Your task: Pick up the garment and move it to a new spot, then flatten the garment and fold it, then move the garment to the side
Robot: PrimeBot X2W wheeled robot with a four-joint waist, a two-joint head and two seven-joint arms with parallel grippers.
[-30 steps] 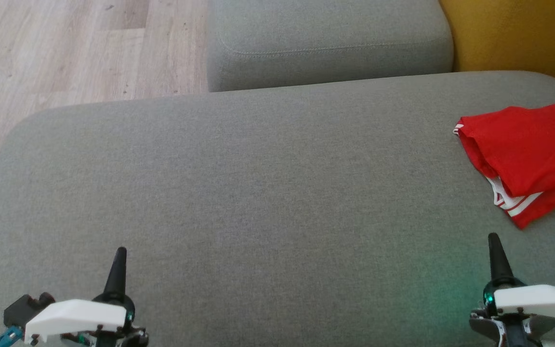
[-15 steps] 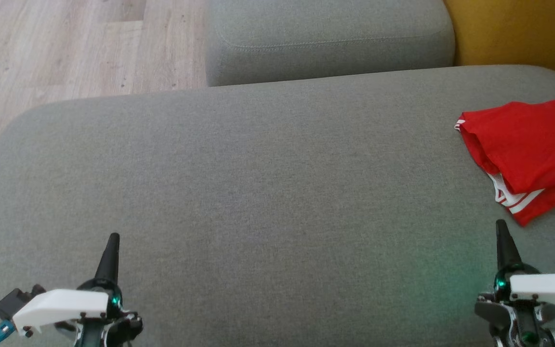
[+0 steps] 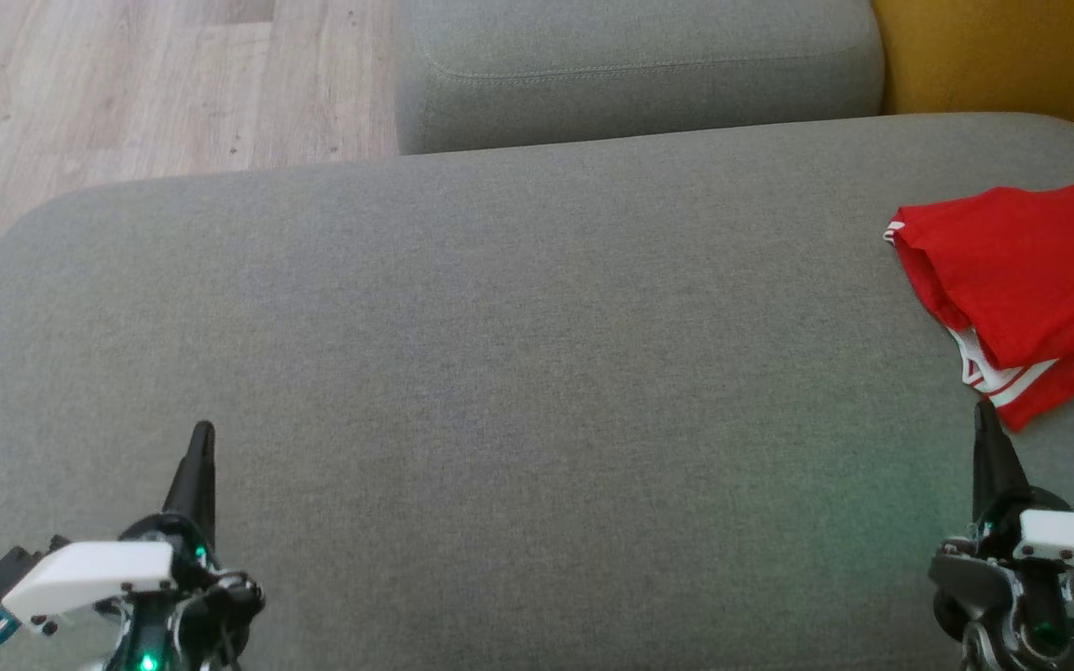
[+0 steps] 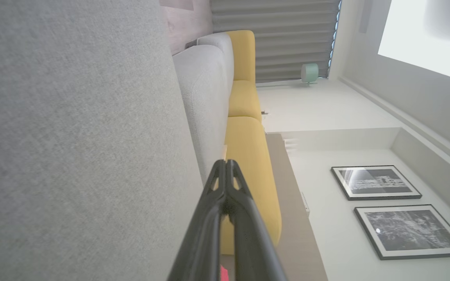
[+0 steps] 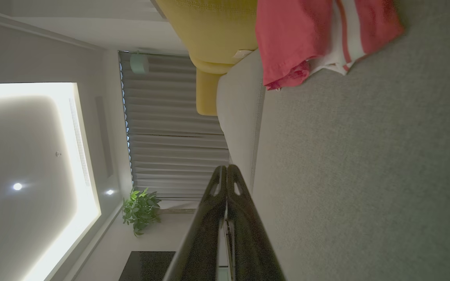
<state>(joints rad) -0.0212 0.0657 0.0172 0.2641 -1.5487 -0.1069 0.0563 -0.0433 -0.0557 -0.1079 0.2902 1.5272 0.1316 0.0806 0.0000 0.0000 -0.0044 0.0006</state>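
Note:
A red garment (image 3: 1031,280) with white stripes lies folded at the right edge of the grey sofa cushion (image 3: 500,373); the right wrist view shows the garment (image 5: 299,39) near its top. My right gripper (image 3: 984,415) is shut and empty, its tip just in front of the garment's near corner. In its own wrist view the right gripper (image 5: 227,168) has its fingers pressed together. My left gripper (image 3: 203,433) hovers shut and empty over the cushion's near left part, far from the garment. The left wrist view shows the left gripper (image 4: 225,164) closed too.
A second grey cushion (image 3: 640,75) sits behind the big one, with a yellow cushion (image 3: 1012,56) at the back right. Wooden floor (image 3: 127,84) lies beyond the cushion's left and far edges.
The head view has shifted a little. Both grippers' tips have risen in the picture; the right tip now stands closer to the garment's near corner. The garment lies as before.

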